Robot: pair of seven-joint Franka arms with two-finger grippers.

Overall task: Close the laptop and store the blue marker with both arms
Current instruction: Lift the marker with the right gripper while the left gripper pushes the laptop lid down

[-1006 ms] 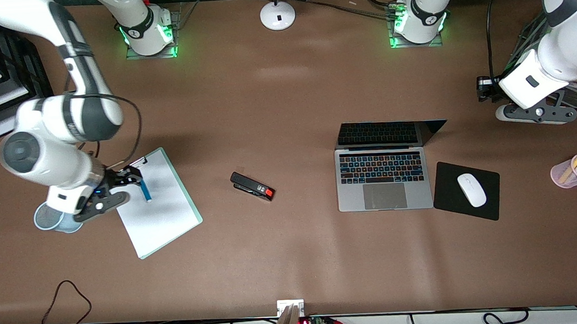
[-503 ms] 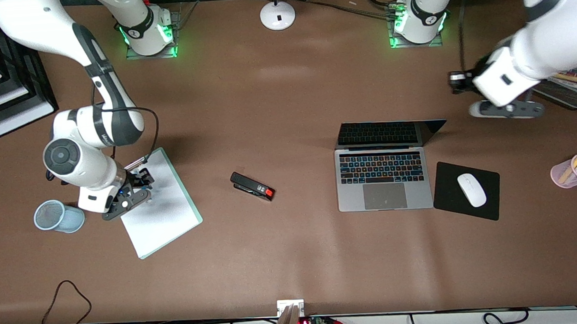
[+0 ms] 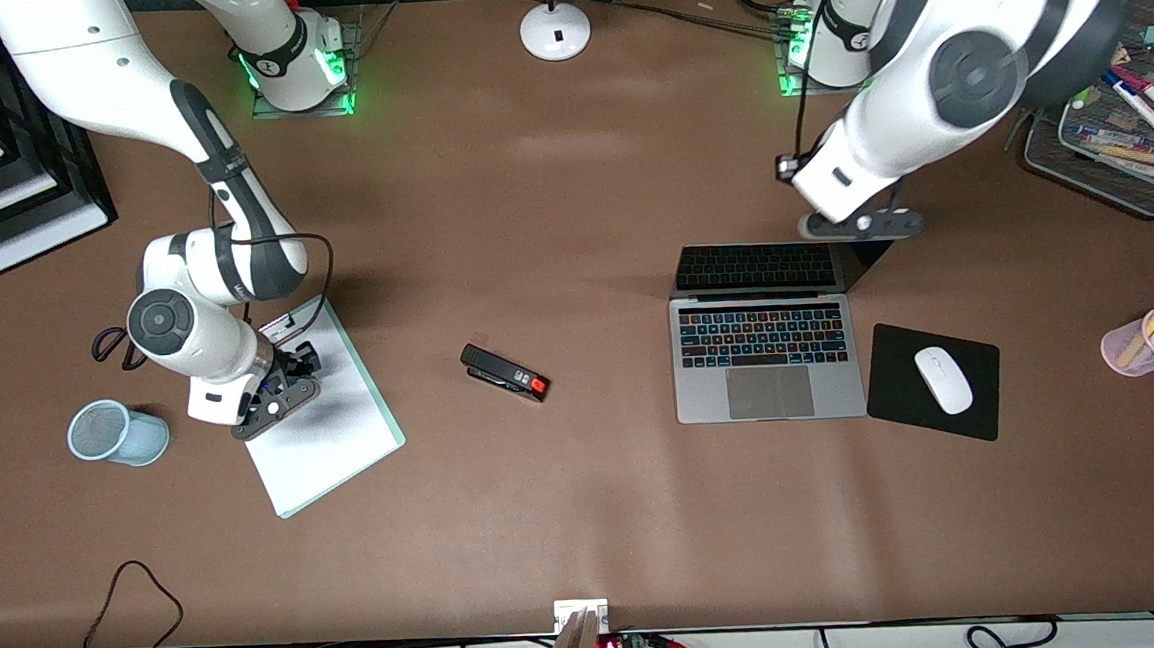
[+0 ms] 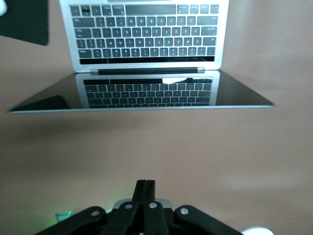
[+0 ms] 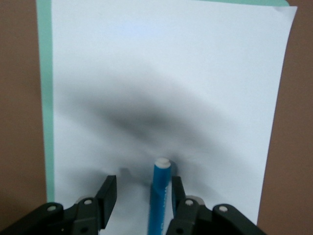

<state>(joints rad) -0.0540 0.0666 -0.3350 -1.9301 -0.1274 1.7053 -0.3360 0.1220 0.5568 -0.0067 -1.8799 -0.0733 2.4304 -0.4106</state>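
The laptop (image 3: 766, 352) stands open on the table, its screen (image 3: 764, 265) tilted back; it also shows in the left wrist view (image 4: 146, 49). My left gripper (image 3: 862, 226) is shut and empty, in the air by the top edge of the screen; its shut fingertips show in the left wrist view (image 4: 145, 188). The blue marker (image 5: 159, 196) lies on the white sheet of a green clipboard (image 3: 328, 429). My right gripper (image 5: 143, 190) is open and low over the sheet, with the marker between its fingers, close to one of them. In the front view the right gripper (image 3: 285, 377) hides the marker.
A black stapler (image 3: 505, 371) lies mid-table. A white mouse (image 3: 943, 379) sits on a black pad (image 3: 903, 414) beside the laptop. A pale blue mesh cup (image 3: 118, 432) lies beside the clipboard. A pink pen cup (image 3: 1149, 339) and a wire tray (image 3: 1117, 151) are at the left arm's end.
My right gripper has come down over the clipboard and now straddles the marker. My left arm has swung from the wire tray over to the laptop's screen edge.
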